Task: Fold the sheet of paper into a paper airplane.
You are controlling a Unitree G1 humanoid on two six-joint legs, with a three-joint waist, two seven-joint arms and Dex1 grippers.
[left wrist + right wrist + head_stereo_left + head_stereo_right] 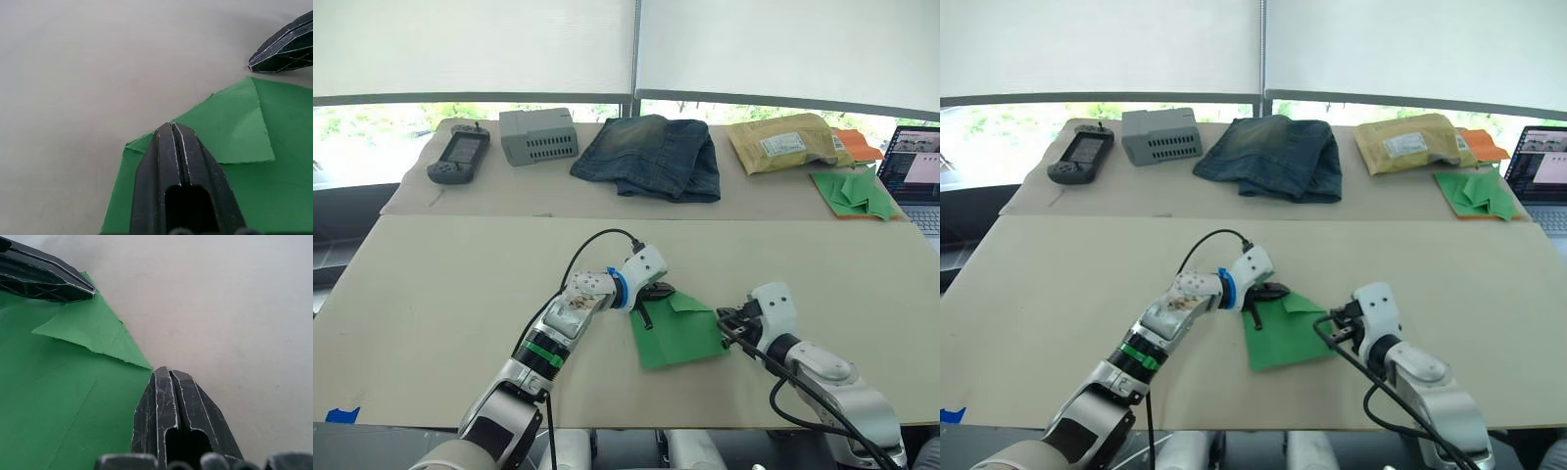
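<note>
- While the sheet of paper [677, 336] lies flat on the near table [450, 284] between the two grippers, one far corner is already folded over into a small triangular flap [230, 132].
- Left gripper [649, 297] rests on the sheet's far left corner beside that flap, fingers pressed together with nothing visibly pinched between them.
- Right gripper [729, 324] sits at the sheet's right edge, fingers also together, empty.
- Judged from this, the unfolded far left corner lies nearer the left gripper.
</note>
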